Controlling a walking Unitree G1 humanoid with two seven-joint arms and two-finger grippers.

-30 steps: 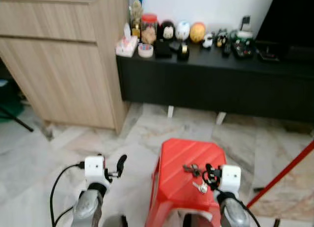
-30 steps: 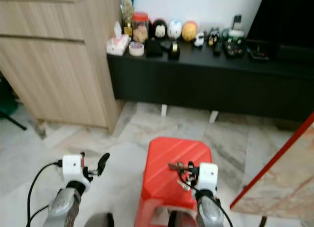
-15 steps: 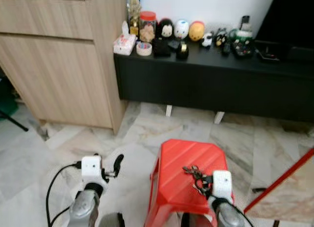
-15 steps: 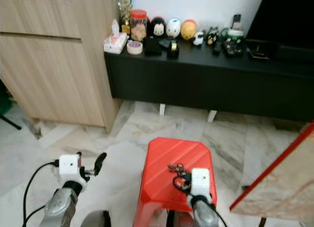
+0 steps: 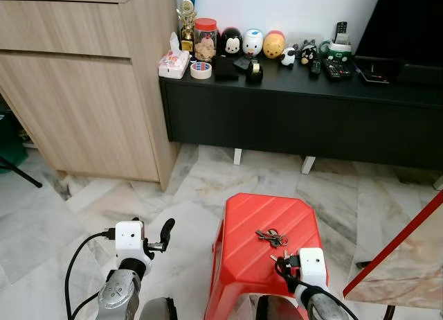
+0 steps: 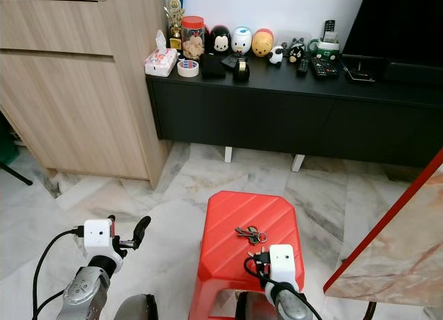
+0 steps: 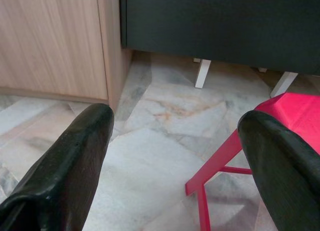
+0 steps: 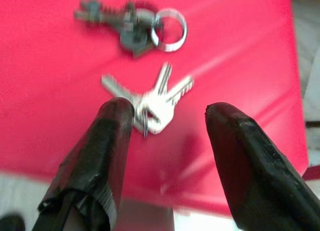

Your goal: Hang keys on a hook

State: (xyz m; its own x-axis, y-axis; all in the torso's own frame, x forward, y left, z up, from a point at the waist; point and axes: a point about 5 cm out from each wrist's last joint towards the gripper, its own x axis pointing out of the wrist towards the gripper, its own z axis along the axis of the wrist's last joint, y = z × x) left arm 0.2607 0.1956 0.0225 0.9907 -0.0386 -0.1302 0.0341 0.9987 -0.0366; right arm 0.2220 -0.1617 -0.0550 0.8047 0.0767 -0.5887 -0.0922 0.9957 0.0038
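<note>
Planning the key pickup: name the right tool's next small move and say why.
Probably lower the right tool onto the silver keys. Its fingers are open and straddle the bunch, which lies loose on the red stool, not yet gripped.

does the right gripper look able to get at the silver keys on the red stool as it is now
Probably yes: the right gripper is open just above the silver keys on the red stool, with nothing between them.

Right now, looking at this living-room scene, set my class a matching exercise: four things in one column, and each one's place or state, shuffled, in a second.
Things:
1. dark bunch of keys
2. silver bunch of keys
3. roll of white tape
4. left gripper

Places or states:
A. on the black low cabinet
B. open, above the marble floor
C. middle of the red plastic stool
D. on the stool, just ahead of the open right gripper

Pairs: 1-C, 2-D, 3-A, 4-B
</note>
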